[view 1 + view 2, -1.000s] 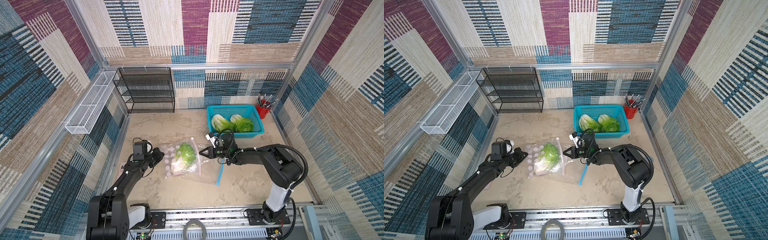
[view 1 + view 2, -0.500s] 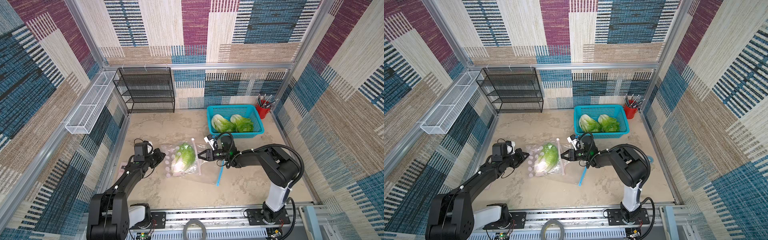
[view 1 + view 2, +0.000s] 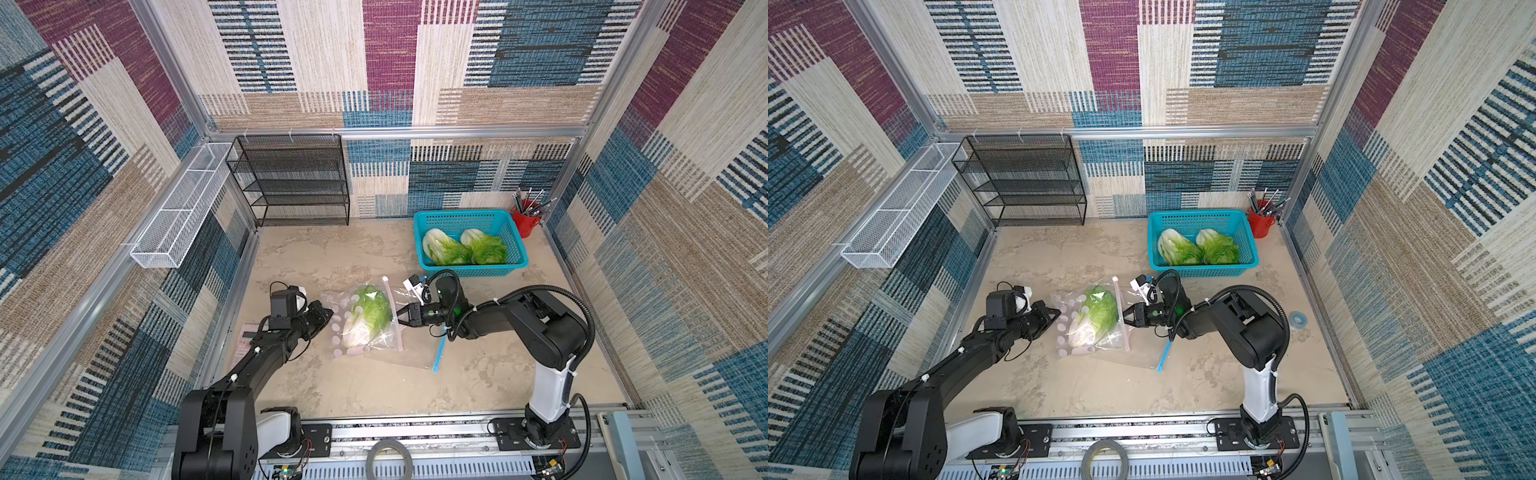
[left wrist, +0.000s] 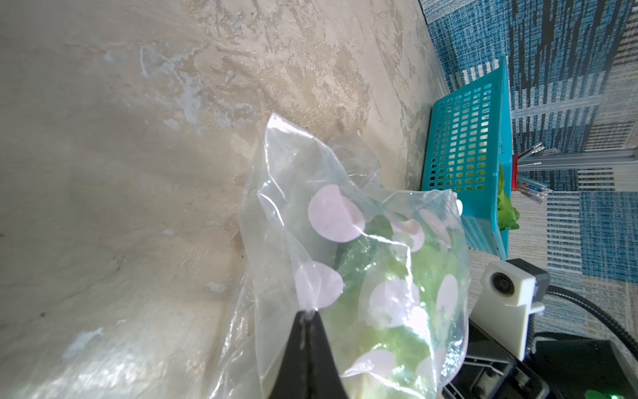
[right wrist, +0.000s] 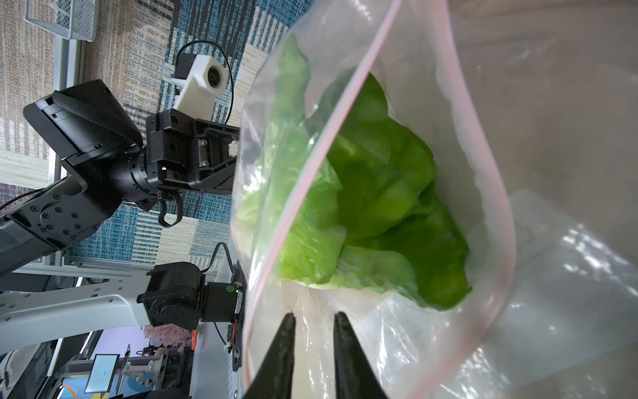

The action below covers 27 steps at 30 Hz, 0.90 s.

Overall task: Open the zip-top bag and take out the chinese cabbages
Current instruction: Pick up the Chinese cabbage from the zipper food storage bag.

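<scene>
Cabbage (image 3: 370,313) in zip-top bag (image 3: 341,329) is judged light and crushable; it is best taken by the firmer stalk at its near end. Bag film is pinched by left gripper (image 4: 305,316); right gripper (image 5: 312,319) is slightly spread.

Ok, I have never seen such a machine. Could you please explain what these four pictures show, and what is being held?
Two black robot arms stand at a beige table. Two pictures look down from overhead; two come from cameras on the arms' wrists. On the table lies a clear zip-top plastic bag with pink dots, holding one green leafy Chinese cabbage. Two more cabbages lie in the turquoise plastic basket. The left hand is shut, pinching the bag's closed end. The right hand is open at the bag's open mouth.
</scene>
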Motion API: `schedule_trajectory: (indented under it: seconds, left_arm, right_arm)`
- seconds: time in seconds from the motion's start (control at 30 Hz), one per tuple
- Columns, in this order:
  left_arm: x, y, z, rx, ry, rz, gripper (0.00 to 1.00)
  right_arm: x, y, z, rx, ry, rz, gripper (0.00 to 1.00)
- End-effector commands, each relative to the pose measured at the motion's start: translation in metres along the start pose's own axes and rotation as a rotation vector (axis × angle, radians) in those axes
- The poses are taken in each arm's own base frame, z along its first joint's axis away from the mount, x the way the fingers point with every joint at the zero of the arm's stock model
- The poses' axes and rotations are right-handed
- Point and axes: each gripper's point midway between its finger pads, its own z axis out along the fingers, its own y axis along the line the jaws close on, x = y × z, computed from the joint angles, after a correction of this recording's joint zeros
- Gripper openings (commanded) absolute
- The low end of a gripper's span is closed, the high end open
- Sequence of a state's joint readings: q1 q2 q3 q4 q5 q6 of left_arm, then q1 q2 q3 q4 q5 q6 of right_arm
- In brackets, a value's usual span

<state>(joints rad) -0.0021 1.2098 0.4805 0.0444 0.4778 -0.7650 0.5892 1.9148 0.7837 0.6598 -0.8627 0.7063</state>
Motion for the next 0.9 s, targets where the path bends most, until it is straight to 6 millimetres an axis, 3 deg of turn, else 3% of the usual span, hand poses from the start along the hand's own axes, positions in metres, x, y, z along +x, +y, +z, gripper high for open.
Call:
schedule_trajectory:
  seconds: [0.0,0.13,0.23,0.37,0.57,0.87]
  left_arm:
    - [0.001,-0.005,0.002,0.029,-0.002,-0.028,0.00]
    - [0.009,-0.008,0.008,0.043,0.012,-0.032,0.00]
    - [0.015,-0.012,0.013,0.050,0.027,-0.024,0.00]
    - [0.021,-0.014,0.020,0.052,0.041,-0.020,0.00]
    - [0.034,-0.025,0.033,0.074,0.079,-0.001,0.00]
    - [0.046,-0.045,0.048,0.106,0.133,0.036,0.00]
  right_arm:
    - [-0.003,0.008,0.005,-0.028,-0.004,-0.012,0.33]
    - [-0.002,0.009,0.008,-0.033,-0.003,-0.014,0.54]
    - [-0.001,0.009,0.010,-0.041,-0.001,-0.014,0.60]
    - [-0.004,0.009,0.014,-0.048,0.001,-0.010,0.63]
    - [-0.005,-0.001,0.021,-0.024,0.016,0.020,0.59]
    - [-0.006,-0.021,0.025,0.137,0.026,0.021,0.69]
